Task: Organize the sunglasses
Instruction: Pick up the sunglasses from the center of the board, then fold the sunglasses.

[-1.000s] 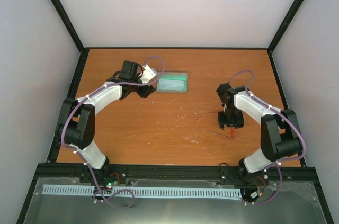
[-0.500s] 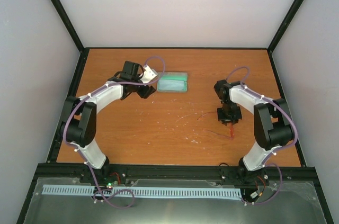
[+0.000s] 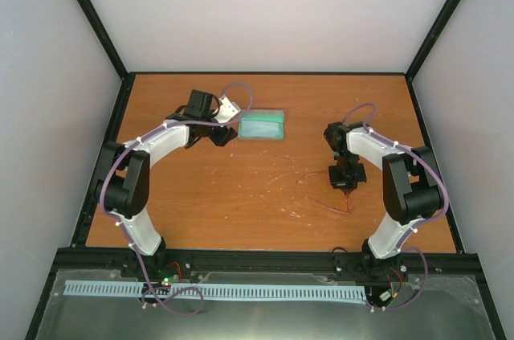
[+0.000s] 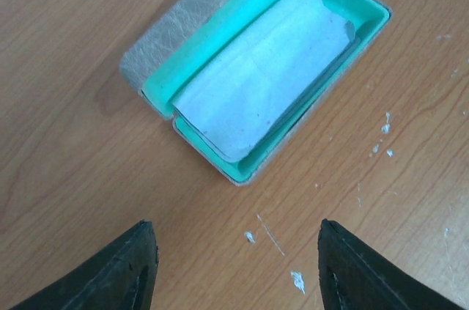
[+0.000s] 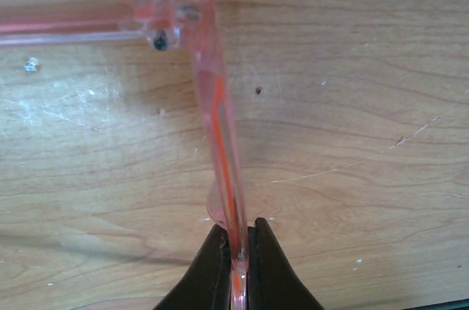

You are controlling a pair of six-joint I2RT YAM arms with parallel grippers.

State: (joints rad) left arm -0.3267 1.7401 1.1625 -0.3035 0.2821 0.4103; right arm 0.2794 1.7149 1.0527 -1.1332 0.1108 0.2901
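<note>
Moved a little away from its base since before, the right gripper point(image 5: 236, 237) pinches the front frame of the sunglasses point(image 5: 218, 116), low over the table's point(image 5: 366, 68) right half; the left gripper point(image 4: 234, 237) hangs wide open near the open case point(image 4: 157, 31)

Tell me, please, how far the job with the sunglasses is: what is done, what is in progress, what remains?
Done: the case lies open, with a pale cloth inside it. In hand: the right gripper is shut on the front frame of the sunglasses, which are unfolded and well apart from the case. The left gripper hovers open near the case, holding nothing. Left: probably folding them and putting them into the case.
</note>
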